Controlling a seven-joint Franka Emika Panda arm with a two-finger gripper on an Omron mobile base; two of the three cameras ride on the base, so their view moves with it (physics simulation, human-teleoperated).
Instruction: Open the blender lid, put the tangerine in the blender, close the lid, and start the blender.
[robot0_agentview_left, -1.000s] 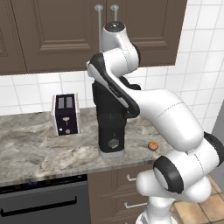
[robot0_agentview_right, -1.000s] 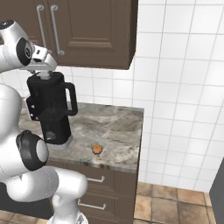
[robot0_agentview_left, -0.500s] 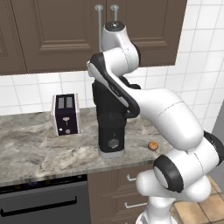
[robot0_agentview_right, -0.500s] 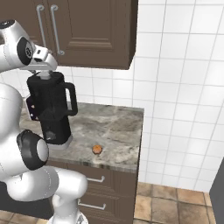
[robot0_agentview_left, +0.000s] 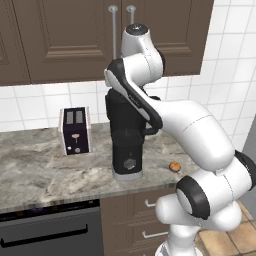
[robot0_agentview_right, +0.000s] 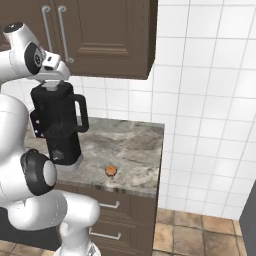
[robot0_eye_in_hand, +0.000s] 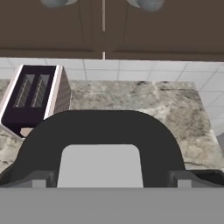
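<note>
Hovering right over the flat black rounded-square blender lid (robot0_eye_in_hand: 100, 135) w/ its small grey square cap (robot0_eye_in_hand: 99, 165) in the centre, the two-finger pincer (robot0_eye_in_hand: 109, 182) sits low on the top of the tall black blender (robot0_agentview_right: 59, 125). Vs. the pics of 1 s and 0.5 s ago only the arm has shifted a little: jug and fruit sit in the same spots, so the hand looks still moving at the lid, not settled. My read: step one, lid removal, is at the grasp stage & not yet done, since the lid is still seated on the jug.

Pincer state: fingers (robot0_eye_in_hand: 43, 180) stand either side of the grey cap, apart from each other; whether they press on anything, can't tell.

The small round orange tangerine (robot0_agentview_left: 174, 166) lies on the mottled grey stone counter (robot0_agentview_left: 45, 175), well below the pincer and off to the jug's handle side, near the front edge. A silver-and-dark two-slot toaster (robot0_eye_in_hand: 33, 98) stands beyond the pincer, to the other side, apart from the blender.
</note>
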